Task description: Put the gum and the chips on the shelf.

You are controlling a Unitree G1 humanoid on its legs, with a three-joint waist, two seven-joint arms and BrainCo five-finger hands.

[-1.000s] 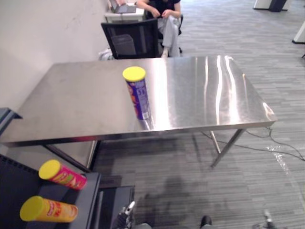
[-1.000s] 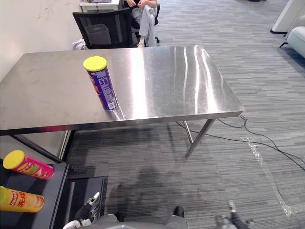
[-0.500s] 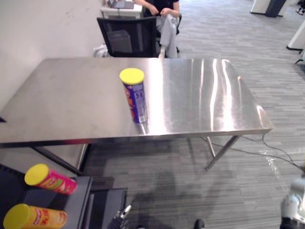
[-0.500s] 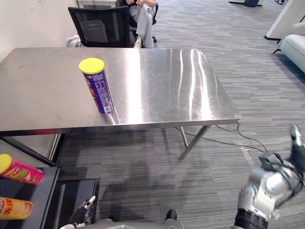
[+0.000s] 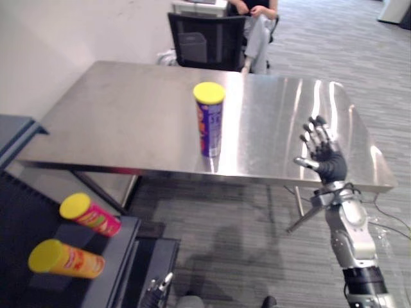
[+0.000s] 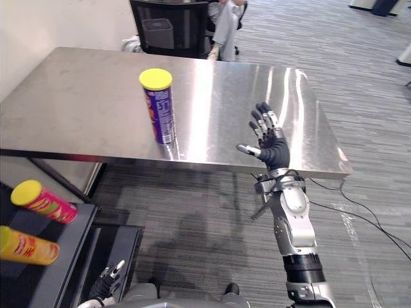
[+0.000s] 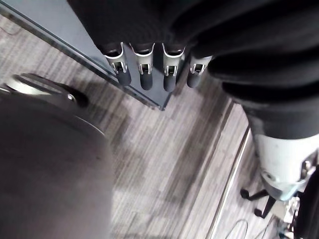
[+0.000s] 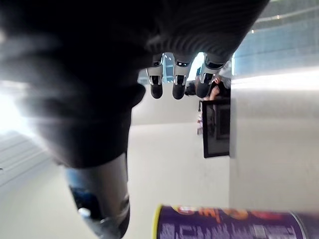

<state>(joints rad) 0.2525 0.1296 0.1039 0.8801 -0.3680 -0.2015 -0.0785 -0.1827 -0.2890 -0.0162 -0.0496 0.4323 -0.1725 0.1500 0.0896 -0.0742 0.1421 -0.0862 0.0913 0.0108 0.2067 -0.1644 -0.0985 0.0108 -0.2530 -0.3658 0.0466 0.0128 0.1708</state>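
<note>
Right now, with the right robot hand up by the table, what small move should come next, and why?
Probably sweep the right robot hand toward the purple chips can: the hand is open and empty near the front edge of the table, and the can stands upright, untouched, off to its left.

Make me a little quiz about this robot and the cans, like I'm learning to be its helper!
1. True or false: the purple chips can lies on its side on the table.
2. Pick one. The right hand is: A) open, holding nothing; B) shut on the can; C) pressing the can's lid.
3. How many cans lie on the dark shelf?

Key: 1 false, it stands upright. 2 A. 3 two: the pink can and the orange can.
</note>
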